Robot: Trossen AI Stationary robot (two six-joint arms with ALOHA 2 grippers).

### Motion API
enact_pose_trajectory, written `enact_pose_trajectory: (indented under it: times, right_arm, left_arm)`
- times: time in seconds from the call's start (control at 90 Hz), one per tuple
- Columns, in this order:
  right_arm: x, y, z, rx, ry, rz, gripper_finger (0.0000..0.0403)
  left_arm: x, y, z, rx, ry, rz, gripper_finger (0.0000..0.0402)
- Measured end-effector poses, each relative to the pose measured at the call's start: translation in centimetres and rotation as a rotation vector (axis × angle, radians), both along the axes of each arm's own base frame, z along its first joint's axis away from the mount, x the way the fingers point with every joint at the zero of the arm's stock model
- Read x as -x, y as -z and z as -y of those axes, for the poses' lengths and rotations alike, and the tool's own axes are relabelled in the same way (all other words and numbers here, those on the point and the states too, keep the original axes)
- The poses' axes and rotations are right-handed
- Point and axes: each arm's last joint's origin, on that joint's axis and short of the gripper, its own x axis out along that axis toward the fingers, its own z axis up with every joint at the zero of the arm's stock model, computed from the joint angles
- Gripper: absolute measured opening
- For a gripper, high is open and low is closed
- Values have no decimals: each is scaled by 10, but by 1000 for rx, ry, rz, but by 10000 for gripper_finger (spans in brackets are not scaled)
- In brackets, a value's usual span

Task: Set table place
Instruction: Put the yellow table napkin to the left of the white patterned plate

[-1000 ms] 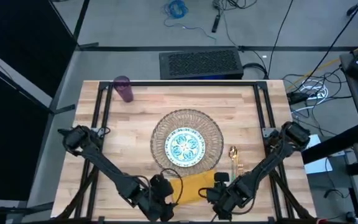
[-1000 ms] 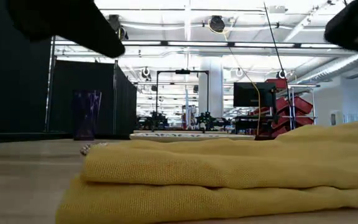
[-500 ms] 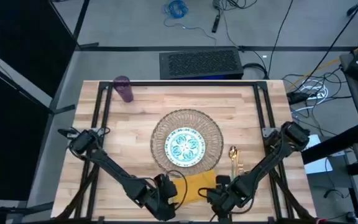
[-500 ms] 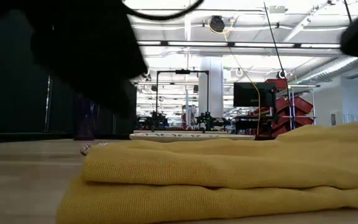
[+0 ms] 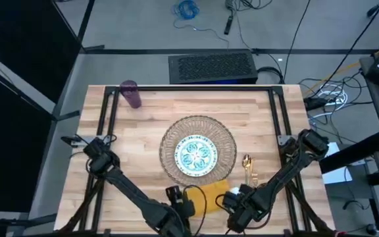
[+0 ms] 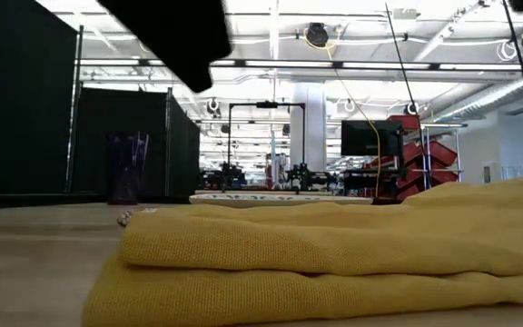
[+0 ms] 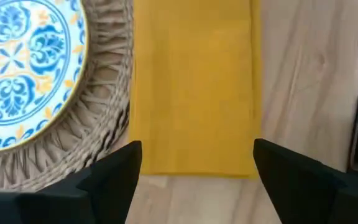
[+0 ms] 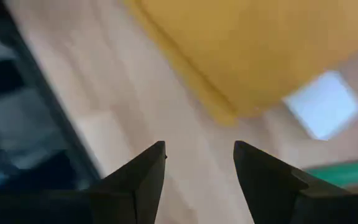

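The yellow folded napkin [image 5: 210, 196] lies flat on the table [image 5: 143, 125] just in front of the round straw mat [image 5: 171, 135], which carries the teal-patterned plate [image 5: 198, 154]. The gold cutlery [image 5: 247, 164] lies right of the mat. The purple cup [image 5: 131, 93] stands at the far left. My left gripper [image 7: 194, 171] hovers open above the napkin's left end [image 7: 194, 149]. My right gripper [image 8: 197, 168] hovers open over bare wood beside a napkin corner [image 8: 229, 112]. In the low view the napkin [image 6: 334, 254] fills the foreground, with the left arm [image 6: 166, 27] high above it.
A black metal frame [image 5: 107, 112] runs along the table's edges. Bare wood lies left of the mat and behind it. A dark box [image 5: 212, 66] and cables sit on the floor beyond the far edge. The near edge is close to both grippers.
My left gripper has dipped low over the napkin's left end and then risen again, shifting slightly toward the table's right. My right gripper has risen almost out of the low view. The napkin has stayed where it was.
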Motion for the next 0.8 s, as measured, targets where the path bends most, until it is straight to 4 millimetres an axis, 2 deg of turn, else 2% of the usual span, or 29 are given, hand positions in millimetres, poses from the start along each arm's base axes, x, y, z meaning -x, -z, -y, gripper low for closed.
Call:
enact_pose_trajectory:
  times: [0.144,0.244,0.344,0.467,0.622,0.8]
  right_arm:
    - [4,-10,-32,-154,-51,179,178]
    - [17,-11,-43,-131,-115,209,178]
    - [37,-2,-37,86,-209,154,178]
    - [52,11,-23,367,-327,50,178]
    - [48,30,-22,491,-498,15,178]
    - [43,41,-20,568,-553,14,178]
  left_arm:
    - [-1,11,14,68,-35,-34,294]
    - [3,21,30,126,-35,-27,294]
    - [7,24,39,138,-29,-14,294]
    - [6,23,34,112,-47,-22,294]
    - [0,23,25,34,-9,-6,294]
    - [-9,24,14,-2,-5,-1,294]
